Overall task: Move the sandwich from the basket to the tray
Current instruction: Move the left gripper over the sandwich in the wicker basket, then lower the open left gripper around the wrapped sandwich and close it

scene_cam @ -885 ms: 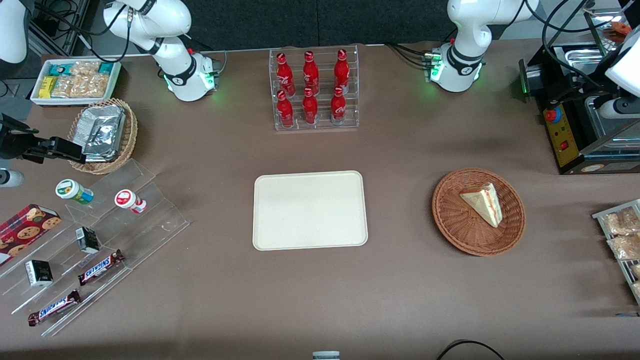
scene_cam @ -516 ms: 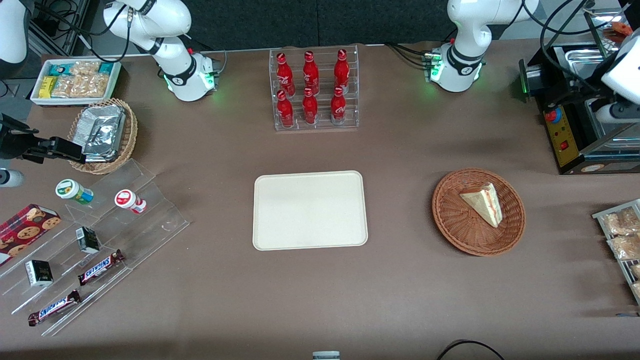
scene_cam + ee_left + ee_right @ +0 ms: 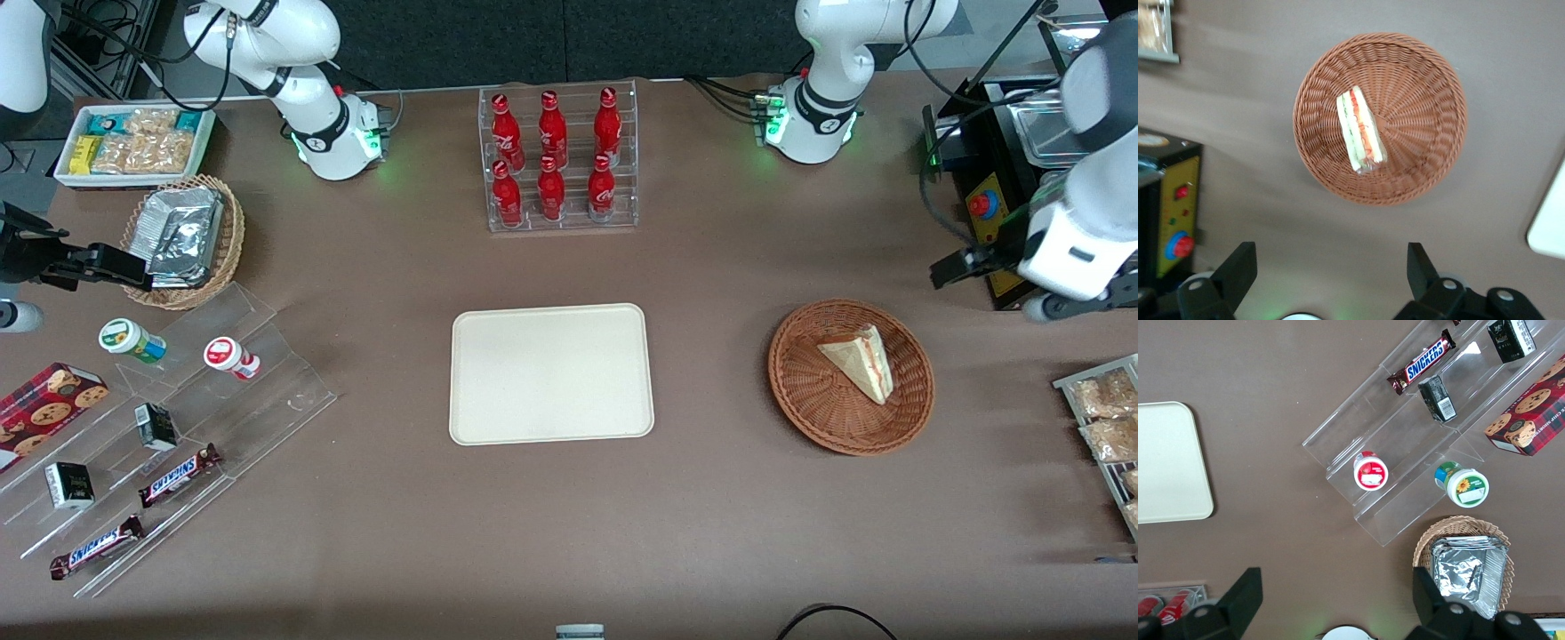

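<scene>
Has brought the tool (image 3: 953, 267) in over the table (image 3: 711, 533) since a moment ago, now near the basket (image 3: 805, 400) toward the working arm's end. Spread wide, holding nothing. Leaves the sandwich (image 3: 861, 360) lying in the basket, untouched, with the tray (image 3: 551, 373) well apart toward the parked arm's end. Means approach begun, grasp not yet made

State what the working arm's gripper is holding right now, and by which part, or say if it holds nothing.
Nothing. The gripper hangs open above the table, beside the basket; the sandwich lies untouched in the basket.
</scene>
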`<state>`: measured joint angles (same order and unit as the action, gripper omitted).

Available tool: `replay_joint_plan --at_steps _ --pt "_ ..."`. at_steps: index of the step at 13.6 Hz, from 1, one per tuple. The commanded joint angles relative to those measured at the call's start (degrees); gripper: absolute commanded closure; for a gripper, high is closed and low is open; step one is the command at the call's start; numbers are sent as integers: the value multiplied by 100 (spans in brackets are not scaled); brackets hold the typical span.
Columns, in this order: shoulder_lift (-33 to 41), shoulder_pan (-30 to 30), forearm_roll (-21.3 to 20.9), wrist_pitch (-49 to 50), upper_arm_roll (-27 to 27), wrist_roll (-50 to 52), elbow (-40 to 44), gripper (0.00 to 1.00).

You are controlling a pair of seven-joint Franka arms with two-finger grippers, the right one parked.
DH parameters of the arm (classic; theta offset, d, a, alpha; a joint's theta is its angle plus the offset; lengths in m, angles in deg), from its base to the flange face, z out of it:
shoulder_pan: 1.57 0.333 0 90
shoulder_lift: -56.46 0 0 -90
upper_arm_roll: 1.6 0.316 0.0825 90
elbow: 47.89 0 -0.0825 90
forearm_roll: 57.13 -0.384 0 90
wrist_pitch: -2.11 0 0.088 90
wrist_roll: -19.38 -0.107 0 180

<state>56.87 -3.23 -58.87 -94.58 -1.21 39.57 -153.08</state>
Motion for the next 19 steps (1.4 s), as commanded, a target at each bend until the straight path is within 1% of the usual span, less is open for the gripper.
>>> replay_joint_plan --at_steps 1,2,5,6,9,13,19 --pt "162 -54 -28 -604 40 877 -632 1" --pt "153 -63 -46 -928 40 1203 -921 1" --pt "311 -46 -46 -2211 40 1329 -2011 1" --pt "311 -46 -37 -2510 40 1364 -2214 1" --pt "162 25 -11 -3004 49 1854 -2417 1" --pt "118 25 -11 -4023 49 1927 -3112 1" --pt "-321 16 -2 -4674 49 1944 -3192 1"
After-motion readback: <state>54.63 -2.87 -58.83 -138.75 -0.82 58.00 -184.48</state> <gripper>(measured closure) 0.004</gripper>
